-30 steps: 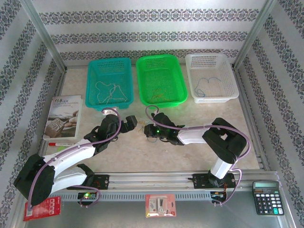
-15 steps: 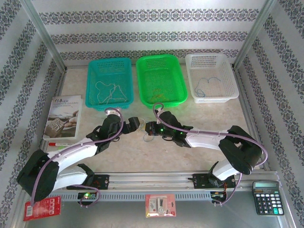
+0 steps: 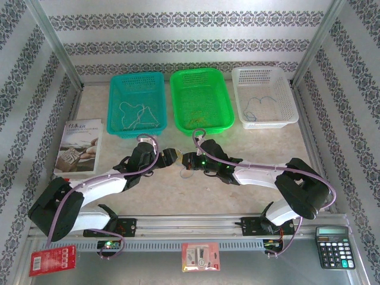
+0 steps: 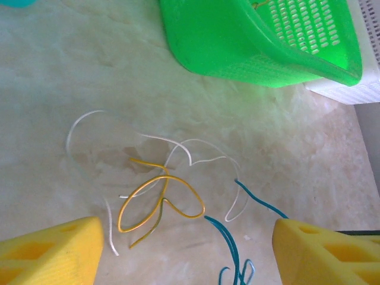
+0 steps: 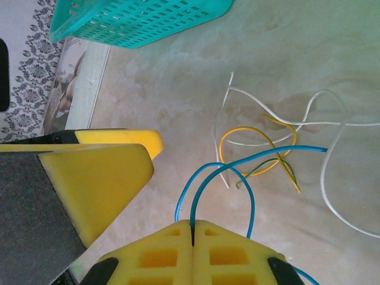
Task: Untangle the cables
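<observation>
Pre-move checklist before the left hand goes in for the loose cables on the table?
1. Right hand gripping the blue cable: ok, hand shut with the cable pinched.
2. Left hand open and holding nothing: ok.
3. Left hand lined up: ok, the yellow cable loop lies between its two sides in the left wrist view.
4. Blue cable free of yellow cable: not ok, it crosses the yellow loop.
5. White cable free of yellow cable: not ok, strands cross.
6. Green basket apart from the loose cables: ok.
</observation>
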Tool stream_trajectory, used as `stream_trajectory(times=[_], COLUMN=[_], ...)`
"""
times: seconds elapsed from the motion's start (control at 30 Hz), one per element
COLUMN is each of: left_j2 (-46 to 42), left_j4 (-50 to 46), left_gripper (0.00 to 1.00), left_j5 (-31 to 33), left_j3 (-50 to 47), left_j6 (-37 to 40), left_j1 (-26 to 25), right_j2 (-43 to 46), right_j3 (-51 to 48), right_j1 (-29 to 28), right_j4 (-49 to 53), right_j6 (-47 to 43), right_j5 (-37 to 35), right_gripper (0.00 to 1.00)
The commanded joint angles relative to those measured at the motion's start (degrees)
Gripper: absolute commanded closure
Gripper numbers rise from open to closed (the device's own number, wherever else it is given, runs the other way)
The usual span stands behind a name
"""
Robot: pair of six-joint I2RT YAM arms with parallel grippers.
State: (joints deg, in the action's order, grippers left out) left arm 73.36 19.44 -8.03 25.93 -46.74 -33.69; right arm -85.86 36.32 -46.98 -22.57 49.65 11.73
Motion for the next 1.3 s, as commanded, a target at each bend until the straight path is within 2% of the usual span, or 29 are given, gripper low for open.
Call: stream_trajectory(times=[0.0, 0.27, 0.43, 0.57, 0.67, 0.7, 0.83, 1.0, 1.1, 1.13, 1.27], left_j2=[2.43, 7.97, 10.16, 11.19, 11.31, 11.2, 11.1, 10.1, 9.13, 8.79, 6.39], left_j4=[5.49, 10.21, 12.83, 13.59, 13.3, 13.04, 12.07, 10.83, 9.97, 9.84, 9.62], left_gripper=[0.28, 0.43, 0.58, 0.81, 0.97, 1.0, 1.0, 1.0, 1.0, 0.95, 0.6], left_j5=[-3.43, -5.76, -6.95, -6.99, -6.42, -6.23, -5.59, -4.69, -4.42, -4.47, -5.33], left_j3=[-0.3, 0.09, -0.08, -0.15, -0.37, -0.51, -0.69, -1.38, -1.74, -1.68, -1.64], left_j6=[-1.35, -2.43, -3.16, -3.29, -3.1, -3.08, -2.68, -2.49, -2.23, -2.13, -0.6], left_j1=[-0.23, -0.25, -0.24, -0.23, -0.23, -0.23, -0.28, -0.23, -0.23, -0.23, -0.23], right_j2=[0.71, 0.41, 0.22, -0.32, -1.52, -2.08, -3.3, 0.7, 4.99, 6.1, 9.88], right_j3=[-0.65, -0.64, -0.63, -1.85, -4.64, -5.52, -7.12, -8.24, -8.0, -7.57, -5.0], right_j1=[0.43, 0.44, 0.66, 2.1, 4.87, 5.83, 8.17, 8.81, 9.33, 9.28, 8.9], right_j4=[-1.33, -2.08, -2.69, -7.79, -18.41, -22.27, -30.77, -30.59, -26.31, -24.62, -15.17], right_j6=[0.71, 1.41, 1.91, 4.74, 9.92, 11.73, 16.19, 14.61, 12.86, 11.98, 7.57], right_j5=[0.75, 0.75, 1.14, 5.18, 10.9, 12.49, 16.01, 14.38, 13.12, 12.99, 12.43], right_gripper=[1.0, 1.0, 1.0, 1.0, 1.0, 1.0, 1.0, 1.0, 1.0, 1.0, 1.0])
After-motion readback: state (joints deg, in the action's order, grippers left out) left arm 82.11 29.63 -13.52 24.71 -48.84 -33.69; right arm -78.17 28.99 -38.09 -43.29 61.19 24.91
